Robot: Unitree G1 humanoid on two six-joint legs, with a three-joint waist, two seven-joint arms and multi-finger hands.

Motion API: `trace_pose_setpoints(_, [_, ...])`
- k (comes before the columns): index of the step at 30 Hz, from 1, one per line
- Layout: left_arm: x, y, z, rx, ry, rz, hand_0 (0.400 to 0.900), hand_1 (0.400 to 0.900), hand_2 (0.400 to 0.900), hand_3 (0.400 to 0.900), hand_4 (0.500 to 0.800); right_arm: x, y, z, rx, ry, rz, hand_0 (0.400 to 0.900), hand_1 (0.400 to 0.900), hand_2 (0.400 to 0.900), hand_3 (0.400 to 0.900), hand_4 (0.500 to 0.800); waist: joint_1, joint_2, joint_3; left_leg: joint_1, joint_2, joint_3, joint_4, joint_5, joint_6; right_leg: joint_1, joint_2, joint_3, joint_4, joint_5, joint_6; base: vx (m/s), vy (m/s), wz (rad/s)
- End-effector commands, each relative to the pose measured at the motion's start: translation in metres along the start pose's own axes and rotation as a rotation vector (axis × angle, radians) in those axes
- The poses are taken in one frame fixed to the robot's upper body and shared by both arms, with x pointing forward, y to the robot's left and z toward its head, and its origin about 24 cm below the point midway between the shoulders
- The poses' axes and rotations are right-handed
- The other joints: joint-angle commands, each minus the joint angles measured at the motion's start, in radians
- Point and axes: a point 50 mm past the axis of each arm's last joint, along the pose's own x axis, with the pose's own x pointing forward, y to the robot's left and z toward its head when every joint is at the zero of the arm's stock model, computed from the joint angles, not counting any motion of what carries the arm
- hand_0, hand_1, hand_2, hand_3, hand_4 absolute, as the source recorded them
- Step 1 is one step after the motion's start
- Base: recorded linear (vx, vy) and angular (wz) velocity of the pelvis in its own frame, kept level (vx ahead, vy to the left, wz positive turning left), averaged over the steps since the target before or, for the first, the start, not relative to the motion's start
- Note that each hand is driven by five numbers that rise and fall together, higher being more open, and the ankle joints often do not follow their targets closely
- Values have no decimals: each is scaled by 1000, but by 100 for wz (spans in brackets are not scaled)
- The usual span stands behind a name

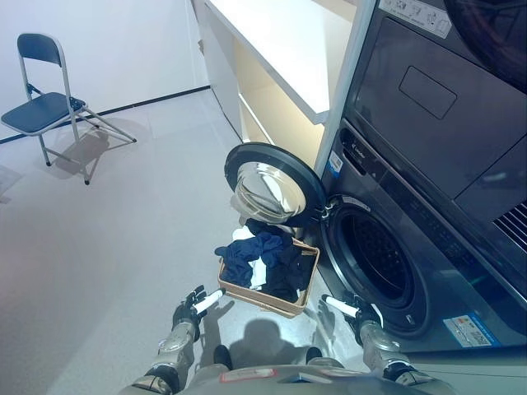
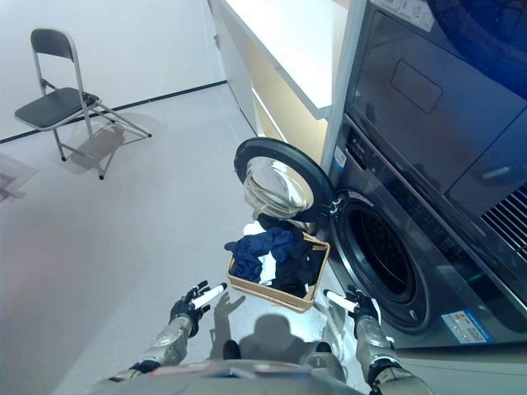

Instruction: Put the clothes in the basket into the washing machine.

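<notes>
A tan basket (image 1: 284,302) sits on the floor in front of the washing machine (image 1: 412,247). It is filled with dark blue clothes (image 1: 262,251) and a bit of white cloth. The machine's round door (image 1: 268,183) stands swung open to the left, and the dark drum opening (image 1: 379,255) shows. My left hand (image 1: 198,304) hovers open just left of the basket's near corner. My right hand (image 1: 352,311) hovers open to the basket's right, below the drum opening. Neither hand touches the basket.
A folding chair (image 1: 49,103) stands at the far left on the grey floor. A white counter with shelves (image 1: 280,49) runs along the wall behind the open door. A second appliance (image 1: 445,90) is stacked above the washing machine.
</notes>
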Motion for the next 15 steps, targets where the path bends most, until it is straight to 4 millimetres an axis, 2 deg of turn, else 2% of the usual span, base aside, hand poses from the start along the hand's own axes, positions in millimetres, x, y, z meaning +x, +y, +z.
trace_pose_setpoints(1, [10,-8,37,30,-114,-21,900,900,900,900,800,8,12,41,51,-122,10,900,900,900,900,800,7,-19,26,54,-25,-39,21,-120,-8,-47,-9,-40,12,59,35,0,0,0])
trace_pose_setpoints(15, [11,-6,38,34,-112,-14,900,900,900,900,800,8,14,43,30,-130,22,900,900,900,900,800,10,-23,24,56,-21,-38,23,-122,-9,-44,-6,-37,12,57,33,0,0,0])
